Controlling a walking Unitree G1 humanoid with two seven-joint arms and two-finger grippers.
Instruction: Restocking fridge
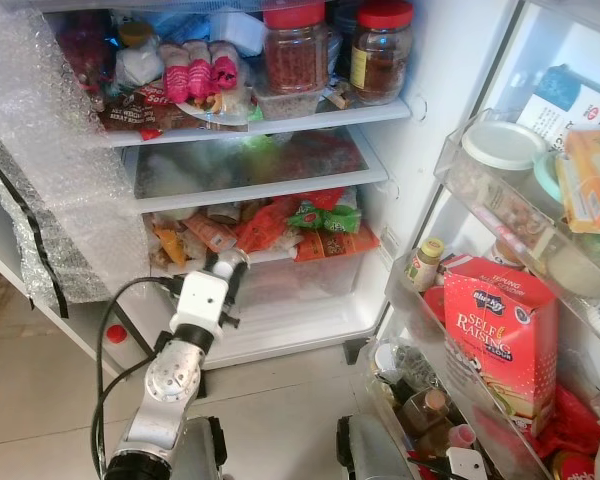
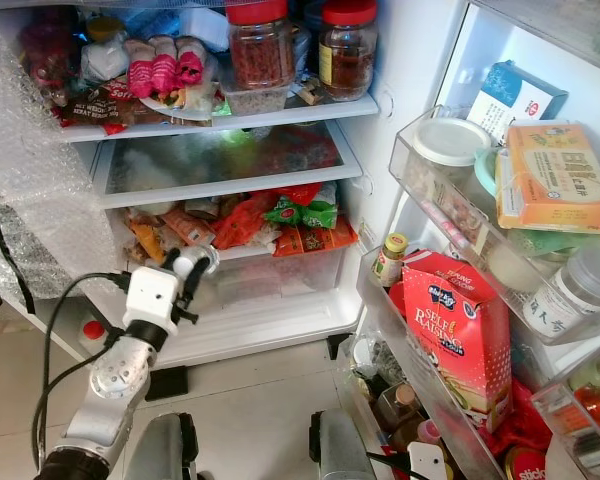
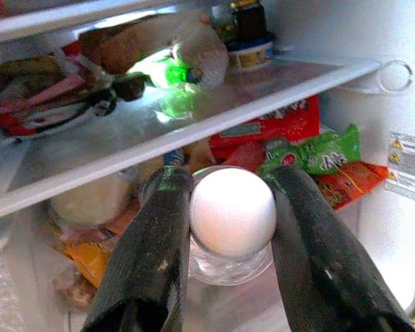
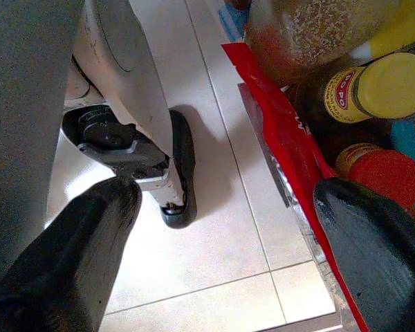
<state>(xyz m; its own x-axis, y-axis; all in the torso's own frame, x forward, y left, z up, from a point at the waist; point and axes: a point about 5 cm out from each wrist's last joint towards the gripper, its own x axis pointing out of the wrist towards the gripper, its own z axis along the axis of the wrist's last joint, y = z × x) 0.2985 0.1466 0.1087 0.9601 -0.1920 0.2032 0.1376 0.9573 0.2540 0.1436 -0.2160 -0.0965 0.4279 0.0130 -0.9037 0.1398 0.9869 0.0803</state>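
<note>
Pale tiled floor point(image 1: 280, 410)

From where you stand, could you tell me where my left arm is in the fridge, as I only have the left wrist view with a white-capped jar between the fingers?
Observer: The left end effector is at the front of the clear bottom drawer, below the two glass shelves.
Operator: Thank you. Is the fridge door beside me crowded?
Observer: Yes. A red flour box stands in the door rack on your right, next to a small yellow-capped bottle.
Operator: And where is my right arm, please?
Observer: The right end effector hangs low and open over the tiled floor, close to the door's bottom rack.
</note>
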